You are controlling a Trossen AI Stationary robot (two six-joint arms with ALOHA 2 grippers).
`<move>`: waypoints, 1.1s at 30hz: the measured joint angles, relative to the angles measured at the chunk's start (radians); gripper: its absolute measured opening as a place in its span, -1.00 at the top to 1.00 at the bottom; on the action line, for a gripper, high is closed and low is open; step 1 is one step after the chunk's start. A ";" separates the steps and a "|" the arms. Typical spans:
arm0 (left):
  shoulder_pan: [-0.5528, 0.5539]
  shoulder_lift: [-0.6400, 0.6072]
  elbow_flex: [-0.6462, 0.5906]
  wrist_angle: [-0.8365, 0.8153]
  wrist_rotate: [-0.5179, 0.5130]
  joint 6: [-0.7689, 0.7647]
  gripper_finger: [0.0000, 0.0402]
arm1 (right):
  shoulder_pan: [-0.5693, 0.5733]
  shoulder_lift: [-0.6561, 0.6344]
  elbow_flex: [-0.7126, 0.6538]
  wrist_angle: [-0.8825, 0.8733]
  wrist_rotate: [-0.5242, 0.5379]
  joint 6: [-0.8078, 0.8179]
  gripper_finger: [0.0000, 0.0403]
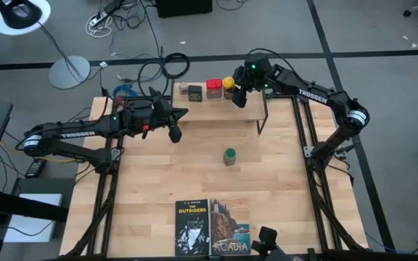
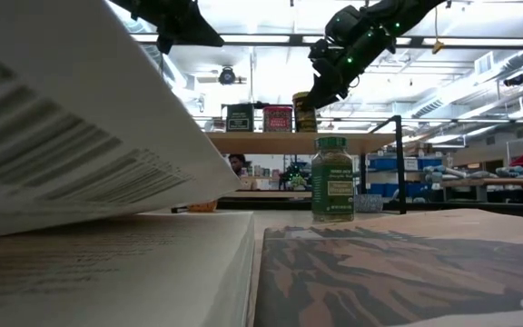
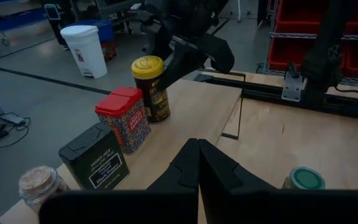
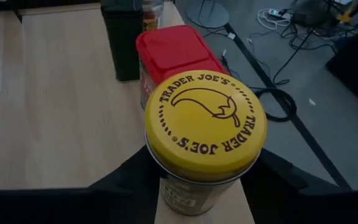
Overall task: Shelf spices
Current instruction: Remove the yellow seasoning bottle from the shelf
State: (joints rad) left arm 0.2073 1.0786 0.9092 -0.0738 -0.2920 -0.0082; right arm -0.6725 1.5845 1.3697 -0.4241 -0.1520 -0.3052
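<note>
High view: right arm reaches left to the shelf's right end, elbow bent back at the table's right edge. Right gripper (image 1: 239, 96) sits at the yellow-lidded jar (image 1: 228, 83), fingers spread either side of it; can't tell if they touch. Left arm stretches right from the table's left side, left gripper (image 1: 174, 130) pressed shut, hovering near the shelf's left end. Red tin (image 1: 213, 88), dark tin (image 1: 195, 92) stand left of the jar. Green-lidded jar (image 1: 229, 156) stands mid-table.

Yellow-lidded jar (image 4: 205, 127), red tin (image 3: 123, 118), dark grey tin (image 3: 96, 157), green-lidded jar (image 1: 229, 155), light wooden shelf (image 1: 216, 109)
</note>
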 joint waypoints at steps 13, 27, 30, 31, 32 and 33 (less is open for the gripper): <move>0.000 0.000 0.000 0.002 0.000 0.000 0.97 | 0.076 -0.113 0.000 -0.078 0.080 0.041 0.09; 0.002 -0.034 0.000 0.056 -0.048 0.022 0.97 | 0.239 -0.334 0.001 -0.156 0.085 0.156 0.09; 0.002 -0.067 0.000 0.055 -0.054 0.029 0.97 | 0.290 -0.353 0.001 -0.182 0.118 0.171 0.09; 0.002 -0.081 0.000 0.052 -0.058 0.029 0.97 | 0.307 -0.358 0.001 -0.188 0.132 0.172 0.09; 0.002 -0.095 0.000 0.049 -0.061 0.029 0.97 | 0.324 -0.362 0.001 -0.197 0.142 0.173 0.09; 0.002 -0.109 0.000 0.046 -0.064 0.029 0.97 | 0.342 -0.364 0.001 -0.205 0.152 0.173 0.09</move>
State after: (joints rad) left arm 0.2092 0.9697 0.9089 -0.0281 -0.3561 0.0212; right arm -0.3307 1.2209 1.3705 -0.6291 -0.0002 -0.1324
